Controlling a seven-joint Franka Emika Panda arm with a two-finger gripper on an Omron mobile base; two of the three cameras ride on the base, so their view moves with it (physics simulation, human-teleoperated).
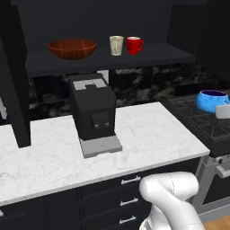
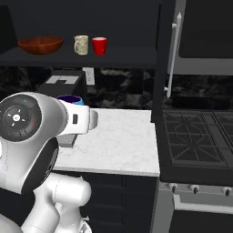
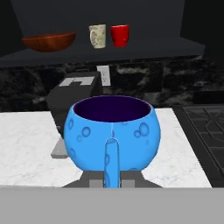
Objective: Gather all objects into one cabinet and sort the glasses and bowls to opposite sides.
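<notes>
My gripper (image 3: 111, 177) is shut on the handle of the glossy blue mug (image 3: 111, 131), which stays upright with its dark inside showing. The left base view shows this blue mug (image 1: 211, 101) in the air at the far right, over the stove, with the gripper (image 1: 221, 110) beside it. On the dark shelf of the black cabinet (image 1: 148, 57) stand the wide wooden bowl (image 1: 72, 48) at the left, then the cream cup (image 1: 116, 45) and the red mug (image 1: 134, 45) close together. The cabinet door (image 2: 163, 54) with its pale bar handle (image 2: 173, 54) stands open.
A black coffee machine (image 1: 93, 112) stands on the white marble counter (image 1: 152, 134) below the shelf. A black stove (image 2: 195, 141) adjoins the counter on the right. Drawers with pale handles (image 1: 130, 180) run under the counter edge.
</notes>
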